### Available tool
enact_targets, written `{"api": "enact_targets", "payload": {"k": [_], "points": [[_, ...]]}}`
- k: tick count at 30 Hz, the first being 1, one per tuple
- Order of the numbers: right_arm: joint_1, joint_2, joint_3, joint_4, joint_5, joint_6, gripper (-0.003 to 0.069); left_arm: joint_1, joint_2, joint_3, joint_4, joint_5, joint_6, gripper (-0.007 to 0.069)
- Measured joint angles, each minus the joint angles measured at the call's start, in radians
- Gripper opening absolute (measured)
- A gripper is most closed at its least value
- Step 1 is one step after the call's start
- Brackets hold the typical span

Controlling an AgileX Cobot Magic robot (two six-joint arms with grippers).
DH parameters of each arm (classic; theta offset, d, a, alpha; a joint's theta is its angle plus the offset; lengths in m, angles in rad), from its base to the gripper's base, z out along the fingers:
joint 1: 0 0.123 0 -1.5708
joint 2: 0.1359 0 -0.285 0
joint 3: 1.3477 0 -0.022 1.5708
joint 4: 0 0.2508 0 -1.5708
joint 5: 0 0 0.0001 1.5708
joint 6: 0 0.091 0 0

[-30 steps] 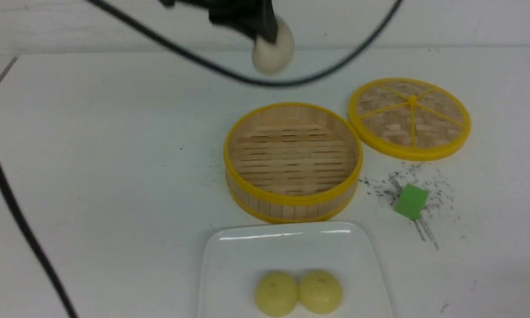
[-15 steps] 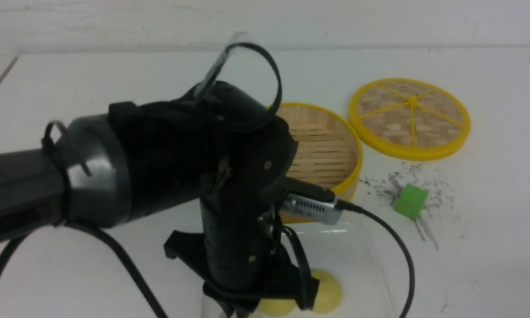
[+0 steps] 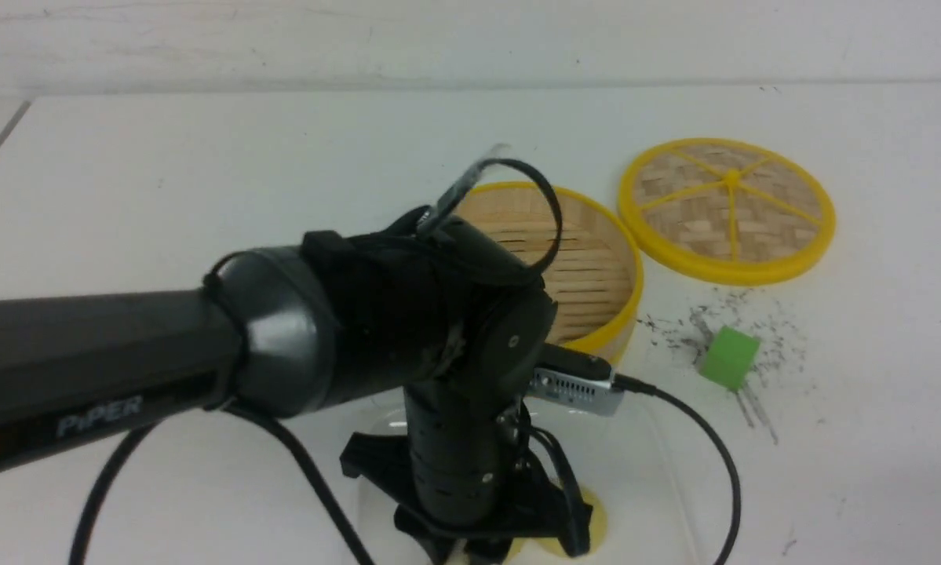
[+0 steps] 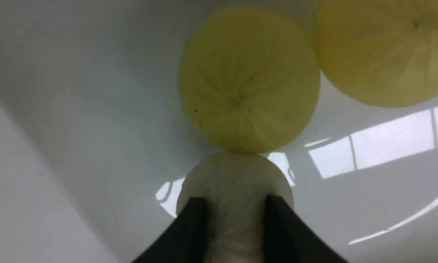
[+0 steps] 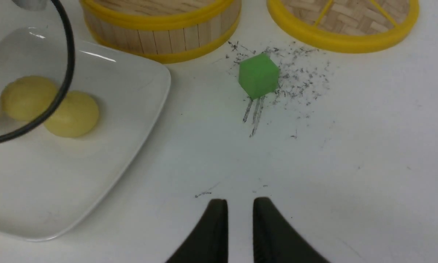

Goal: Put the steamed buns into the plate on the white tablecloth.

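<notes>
The left gripper is opening and letting go of the cream-white bun inside the plate, leaving it against one yellow bun; the second yellow bun is sitting just beside that. Letting go here is risking a shove that sends the yellow pair sliding across the glossy plate, or spreading jaws knocking them. Bare room is lying toward the plate's rim, away from the yellow buns, though that raised edge is running close. The right gripper is hanging nearly closed and empty over the white tablecloth, well apart from the plate
</notes>
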Motion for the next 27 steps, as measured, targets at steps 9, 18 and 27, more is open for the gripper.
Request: {"api": "enact_targets", "payload": {"k": [9,18,27], "points": [[0.000,0.000,-0.056,-0.017,0.003,0.000,0.0088,0.000,-0.045,-0.094,0.030,0.033,0.004,0.0484],[0.000,-0.002,-0.354,-0.101,0.300,-0.018,-0.0015,-0.001,-0.140,-0.243,0.218,0.127,-0.026,0.0342],[0.000,-0.157,-0.399,-0.054,0.356,-0.009,-0.0015,-0.001,-0.141,-0.267,0.259,0.173,-0.006,0.0002]]}}
